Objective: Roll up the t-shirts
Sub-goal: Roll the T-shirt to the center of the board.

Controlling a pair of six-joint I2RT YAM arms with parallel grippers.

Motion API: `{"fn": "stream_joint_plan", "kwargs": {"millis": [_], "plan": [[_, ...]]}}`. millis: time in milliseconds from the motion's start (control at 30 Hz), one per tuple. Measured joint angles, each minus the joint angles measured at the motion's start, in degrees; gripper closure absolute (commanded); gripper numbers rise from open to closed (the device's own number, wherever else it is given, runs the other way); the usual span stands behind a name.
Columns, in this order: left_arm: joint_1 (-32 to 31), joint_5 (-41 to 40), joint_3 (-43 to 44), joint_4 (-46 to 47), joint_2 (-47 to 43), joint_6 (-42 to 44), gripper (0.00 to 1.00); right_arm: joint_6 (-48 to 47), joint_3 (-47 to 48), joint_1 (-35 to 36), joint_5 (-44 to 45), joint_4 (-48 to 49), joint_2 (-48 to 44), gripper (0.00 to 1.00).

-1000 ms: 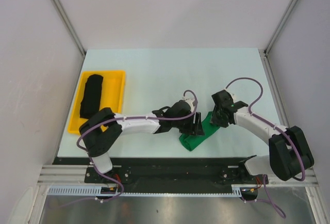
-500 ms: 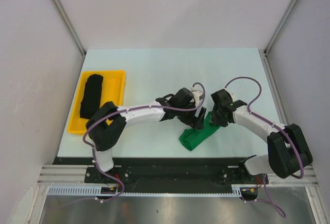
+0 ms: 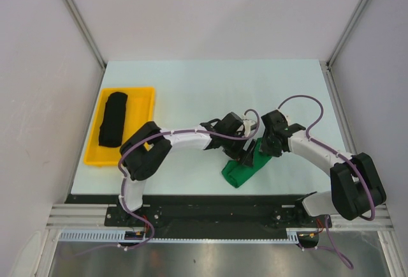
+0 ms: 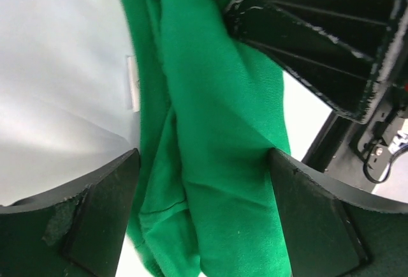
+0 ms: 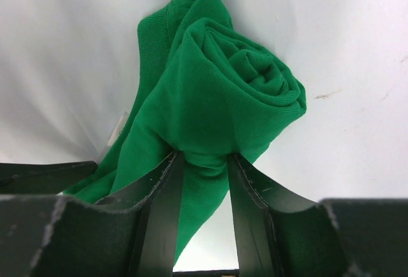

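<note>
The bright green t-shirt (image 3: 240, 171) lies as a partly rolled bundle near the table's front middle. My right gripper (image 3: 264, 152) is shut on a fold of it just below the spiral end of the roll (image 5: 255, 79), its fingertips (image 5: 167, 181) pinching the cloth. My left gripper (image 3: 248, 152) stands over the same shirt (image 4: 210, 130), jaws wide apart, with cloth filling the gap between its fingers (image 4: 95, 219). The right gripper's black body (image 4: 319, 41) shows close beside it. The black t-shirt (image 3: 113, 119) lies rolled in the yellow tray (image 3: 143, 92).
The yellow tray sits at the table's left edge. A white label (image 4: 132, 82) shows on the green shirt's edge. The two grippers are nearly touching over the shirt. White walls close in the table at left, right and back.
My left arm has swung its elbow to the right, and its gripper has moved a little right along the green shirt toward the right gripper. The right gripper has stayed put.
</note>
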Motion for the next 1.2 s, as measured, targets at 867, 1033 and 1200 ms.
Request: {"fn": "stream_joint_plan", "kwargs": {"millis": [867,1033,1200], "plan": [[-1.0,4.9,-1.1,8.3,2.9,-8.3,0.25,-0.2,0.2,-0.6,-0.3,0.8,0.8,0.61],[-1.0,7.1,-2.8,11.5,2.2,-10.2,0.13,-0.2,0.2,-0.7,-0.3,0.9,0.8,0.61],[-0.5,8.1,-4.4,14.1,1.6,-12.2,0.12,-0.2,0.2,-0.7,-0.3,0.9,0.8,0.61]]}}
